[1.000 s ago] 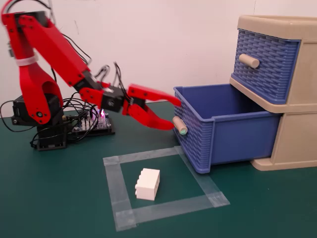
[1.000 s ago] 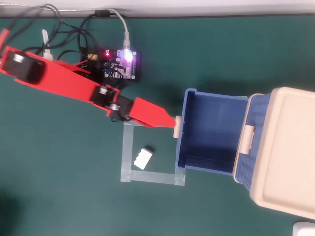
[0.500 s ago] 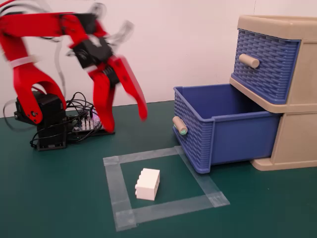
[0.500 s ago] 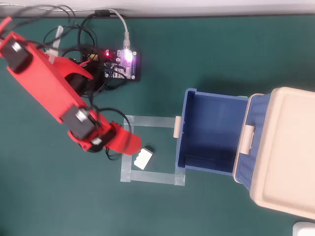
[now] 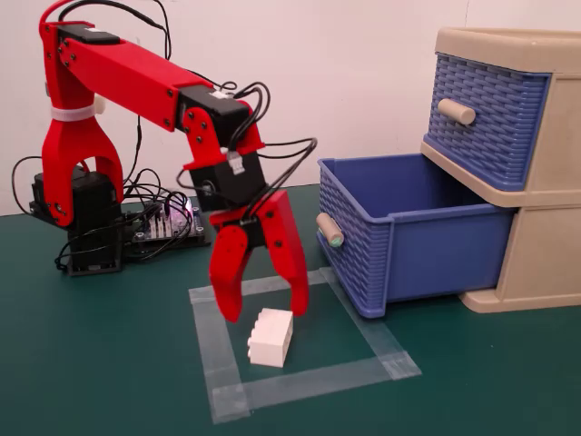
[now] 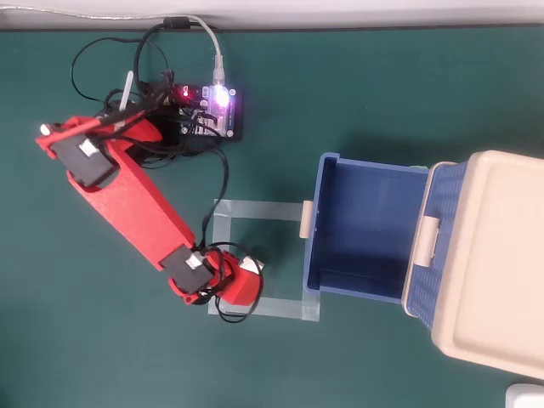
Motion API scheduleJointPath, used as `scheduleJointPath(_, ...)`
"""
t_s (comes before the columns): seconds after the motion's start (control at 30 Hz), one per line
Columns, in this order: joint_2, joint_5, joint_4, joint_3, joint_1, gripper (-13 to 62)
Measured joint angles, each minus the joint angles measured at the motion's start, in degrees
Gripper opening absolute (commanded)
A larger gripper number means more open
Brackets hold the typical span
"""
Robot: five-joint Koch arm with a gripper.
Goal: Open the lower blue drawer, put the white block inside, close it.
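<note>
The white block (image 5: 270,338) lies studs sideways inside a taped square on the green mat. My red gripper (image 5: 264,312) hangs open just above it, one finger on each side of the block's top, touching nothing. From above, the gripper (image 6: 242,280) covers most of the block (image 6: 253,265), leaving only a white corner in sight. The lower blue drawer (image 5: 436,252) stands pulled out and empty, its green-tipped handle (image 5: 329,231) facing the arm. In the overhead view the drawer's rim (image 6: 311,255) sits just right of the gripper.
The beige cabinet (image 5: 543,263) holds a shut upper blue drawer (image 5: 486,118) with a plain handle. Clear tape (image 5: 300,381) marks the square. A lit controller board (image 6: 212,110) and loose cables lie by the arm's base (image 5: 82,218) at the back left.
The gripper left the drawer handle, swung up and leftward, then came down open over the white block. Drawer and block have not moved.
</note>
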Motion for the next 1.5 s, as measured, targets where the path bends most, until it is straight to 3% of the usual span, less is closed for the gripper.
scheduleJointPath(0.27, -5.7, -0.1, -1.8, -0.6, -1.1, 33.9)
scheduleJointPath(0.37, -6.7, -0.1, -1.6, -1.3, -1.1, 30.4)
scheduleJointPath(0.47, -7.0, -0.1, -1.1, -1.8, -0.5, 14.9)
scheduleJointPath(0.57, -6.9, -0.3, 1.4, -1.8, -0.1, -7.6)
scheduleJointPath(0.6, -6.9, -0.4, 3.3, -1.8, 0.0, -8.2)
scheduleJointPath(0.8, -1.1, -1.2, 12.8, -1.8, -0.1, -8.1)
scheduleJointPath(1.03, 20.7, 0.5, 22.8, -18.5, -4.7, -8.1)
scheduleJointPath(1.13, 19.7, 8.8, 22.6, -25.8, -14.3, -8.0)
scheduleJointPath(1.23, 12.0, 17.4, 20.1, -32.8, -24.0, -7.8)
scheduleJointPath(1.4, 2.5, 19.3, 13.2, -33.0, -29.5, -7.6)
scheduleJointPath(1.43, 2.3, 19.3, 12.6, -33.0, -29.6, -5.6)
scheduleJointPath(1.5, 2.3, 19.4, 11.6, -33.0, -30.1, 11.3)
